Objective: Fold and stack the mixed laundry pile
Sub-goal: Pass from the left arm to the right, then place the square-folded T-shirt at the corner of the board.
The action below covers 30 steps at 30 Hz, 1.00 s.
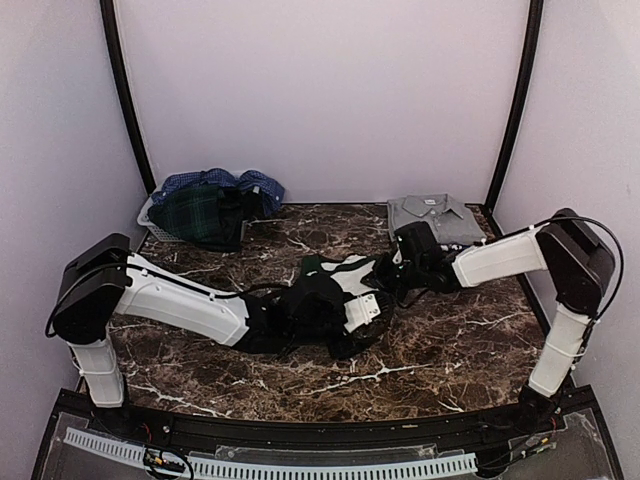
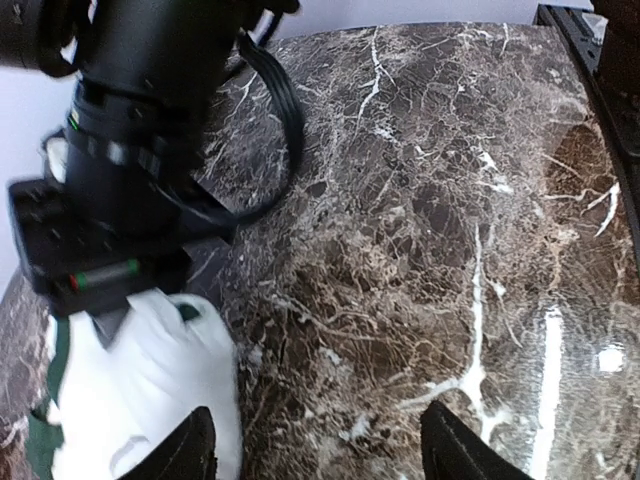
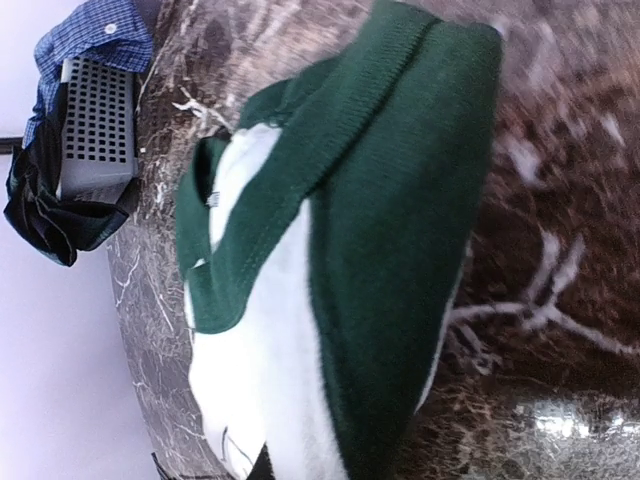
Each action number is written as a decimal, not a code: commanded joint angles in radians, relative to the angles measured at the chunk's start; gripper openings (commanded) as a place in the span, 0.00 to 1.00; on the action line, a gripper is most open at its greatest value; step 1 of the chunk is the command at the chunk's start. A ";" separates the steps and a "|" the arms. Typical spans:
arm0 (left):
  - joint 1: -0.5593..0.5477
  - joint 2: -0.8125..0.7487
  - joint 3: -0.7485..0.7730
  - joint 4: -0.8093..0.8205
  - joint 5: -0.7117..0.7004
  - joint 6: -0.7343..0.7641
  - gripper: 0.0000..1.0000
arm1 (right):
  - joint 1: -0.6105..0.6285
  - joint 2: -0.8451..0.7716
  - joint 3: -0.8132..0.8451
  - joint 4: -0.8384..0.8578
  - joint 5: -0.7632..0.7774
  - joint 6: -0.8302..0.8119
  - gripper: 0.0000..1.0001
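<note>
The white tee with dark green sleeves lies bunched at the table's middle between both grippers. My right gripper is shut on it, lifting its end; in the right wrist view the tee hangs over the jaws and hides them. In the left wrist view my left gripper is open wide just over the marble, its left fingertip against the tee's white edge. The right gripper's black body pinches the tee from above. The blue checked shirt, tartan shirt and a dark item fill the basket.
The pale grey slatted basket stands at the back left corner and also shows in the right wrist view. A folded grey collared shirt lies at the back right. Bare dark marble lies right of the tee.
</note>
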 commanded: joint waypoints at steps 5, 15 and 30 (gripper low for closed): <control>-0.003 -0.187 -0.177 -0.009 -0.122 -0.092 0.73 | -0.097 0.135 0.496 -0.580 -0.046 -0.697 0.00; -0.004 -0.230 -0.249 -0.019 -0.168 -0.178 0.74 | -0.209 0.355 0.964 -0.857 0.022 -1.027 0.00; -0.004 -0.216 -0.228 -0.126 -0.110 -0.228 0.99 | -0.287 0.418 1.315 -0.979 0.176 -1.176 0.00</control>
